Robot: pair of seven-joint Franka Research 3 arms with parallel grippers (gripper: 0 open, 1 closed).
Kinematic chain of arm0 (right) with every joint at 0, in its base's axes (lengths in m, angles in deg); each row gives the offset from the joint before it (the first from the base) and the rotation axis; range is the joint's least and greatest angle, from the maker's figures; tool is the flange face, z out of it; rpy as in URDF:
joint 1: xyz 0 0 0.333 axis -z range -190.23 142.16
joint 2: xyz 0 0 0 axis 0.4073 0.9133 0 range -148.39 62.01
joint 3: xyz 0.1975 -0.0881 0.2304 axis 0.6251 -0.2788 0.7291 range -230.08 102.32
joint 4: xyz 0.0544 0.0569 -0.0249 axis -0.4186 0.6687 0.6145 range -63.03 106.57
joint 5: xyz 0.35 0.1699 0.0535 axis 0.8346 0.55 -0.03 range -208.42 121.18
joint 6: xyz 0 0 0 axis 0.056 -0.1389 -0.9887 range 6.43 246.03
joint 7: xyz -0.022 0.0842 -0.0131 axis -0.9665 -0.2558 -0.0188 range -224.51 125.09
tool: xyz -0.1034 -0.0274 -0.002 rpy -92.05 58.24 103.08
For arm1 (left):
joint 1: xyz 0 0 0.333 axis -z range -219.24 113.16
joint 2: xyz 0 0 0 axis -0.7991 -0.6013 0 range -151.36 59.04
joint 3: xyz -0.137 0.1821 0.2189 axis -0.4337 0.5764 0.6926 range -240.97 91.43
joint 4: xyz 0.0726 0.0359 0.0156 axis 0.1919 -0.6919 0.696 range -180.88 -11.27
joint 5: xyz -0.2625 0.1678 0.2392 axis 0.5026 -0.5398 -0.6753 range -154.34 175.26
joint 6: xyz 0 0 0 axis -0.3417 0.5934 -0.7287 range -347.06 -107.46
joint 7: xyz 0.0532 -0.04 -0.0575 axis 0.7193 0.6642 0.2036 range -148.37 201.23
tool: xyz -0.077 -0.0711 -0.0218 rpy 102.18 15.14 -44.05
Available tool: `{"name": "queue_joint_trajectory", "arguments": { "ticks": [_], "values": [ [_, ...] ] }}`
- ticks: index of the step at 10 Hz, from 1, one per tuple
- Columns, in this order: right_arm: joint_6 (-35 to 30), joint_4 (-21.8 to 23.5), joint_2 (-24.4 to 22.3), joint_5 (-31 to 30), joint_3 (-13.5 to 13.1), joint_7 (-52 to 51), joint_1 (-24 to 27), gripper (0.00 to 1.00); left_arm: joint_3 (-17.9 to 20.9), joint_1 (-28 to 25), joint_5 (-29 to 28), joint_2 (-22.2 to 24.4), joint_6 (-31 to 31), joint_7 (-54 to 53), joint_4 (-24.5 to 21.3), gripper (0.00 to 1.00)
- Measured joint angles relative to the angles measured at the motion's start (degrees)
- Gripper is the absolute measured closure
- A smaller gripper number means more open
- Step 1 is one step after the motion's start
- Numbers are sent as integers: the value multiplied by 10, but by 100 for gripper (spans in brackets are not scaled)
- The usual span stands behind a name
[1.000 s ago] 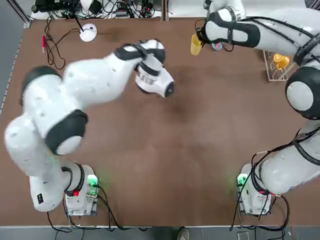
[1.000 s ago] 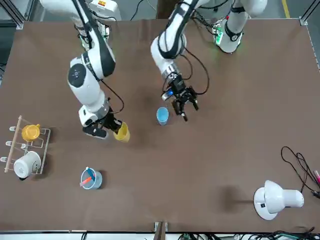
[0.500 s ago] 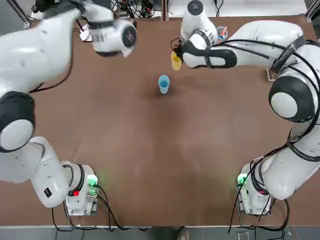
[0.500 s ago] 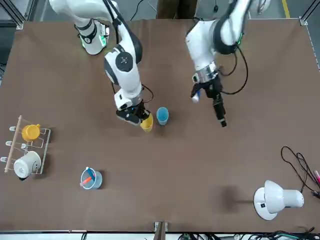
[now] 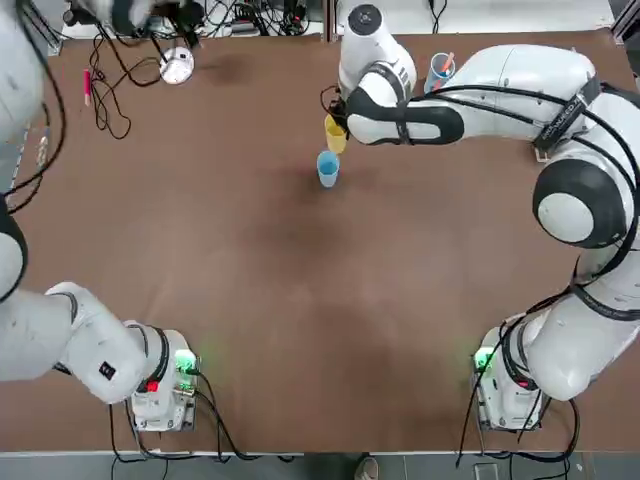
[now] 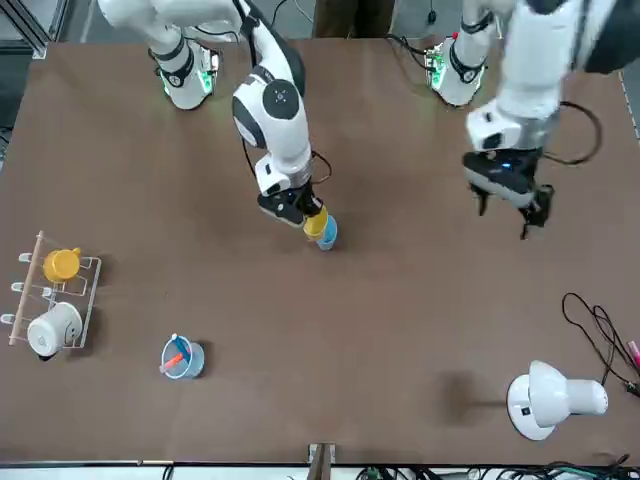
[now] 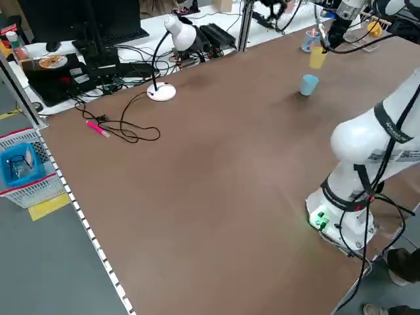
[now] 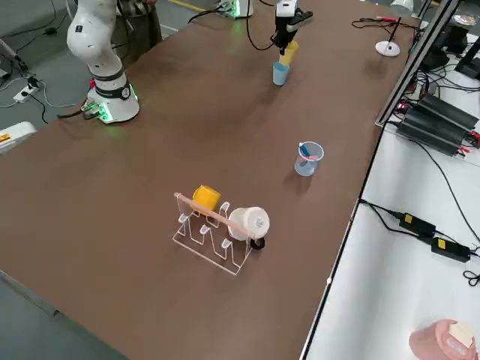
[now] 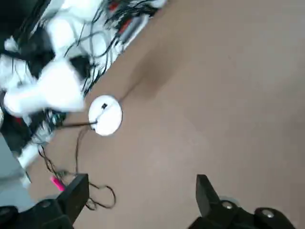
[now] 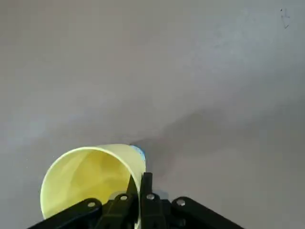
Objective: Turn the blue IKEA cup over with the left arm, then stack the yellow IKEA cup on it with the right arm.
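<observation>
I had two grippers at work over one table. The right gripper [image 10: 138,179] was clamped on the wall of the one yellow cup [image 10: 90,179], one finger inside it and one outside. It was on the far side of the table from the arm bases, around the middle of its width. The left gripper [image 6: 515,195] had its two fingers well apart with nothing between them, raised over the robot's left side of the table, near the lamp's side.

I counted two cups for the job. The blue cup [image 5: 328,169] stood mouth up on the table, and the yellow one was held up right at its rim, its open end facing my right wrist camera. I couldn't tell whether the two touched.

Farther out toward the robot's right I had one clear-blue tumbler [image 6: 182,357] with two sticks [image 6: 178,353] in it, one blue and one orange-red. Beyond it was one white rack [image 6: 55,300] carrying two mugs: one orange-yellow mug [image 6: 62,265] and one white mug [image 6: 55,329].

On the robot's left side there was one white lamp [image 6: 555,398], with one pink marker [image 7: 98,129] and a loose black cable [image 7: 128,131] near it. One person's legs [image 6: 354,18] showed beyond the table edge, between the two arm bases.
</observation>
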Motion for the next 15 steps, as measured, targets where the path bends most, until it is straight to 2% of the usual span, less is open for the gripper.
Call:
{"name": "queue_joint_trajectory", "arguments": {
  "ticks": [2, 4, 5, 9, 13, 15],
  "values": [
    [0, -1, 16, -25, 8, 25, -2, 96, 2, -73, 101, -4, 99, 44, 45, 1],
    [1, -2, 30, -35, 16, 40, -4, 96, 1, -104, 138, -4, 205, 73, 103, 1],
    [1, -2, 32, -37, 19, 45, -5, 96, 3, -106, 151, -5, 232, 80, 127, 1],
    [0, -13, 41, -42, 29, 54, -8, 96, 10, -103, 181, -10, 263, 108, 166, 1],
    [0, -25, 60, -54, 29, 62, -8, 96, 9, -103, 177, -14, 325, 138, 226, 1],
    [0, -32, 65, -54, 28, 63, -7, 94, 8, -104, 175, -15, 333, 138, 237, 1]
  ]
}}
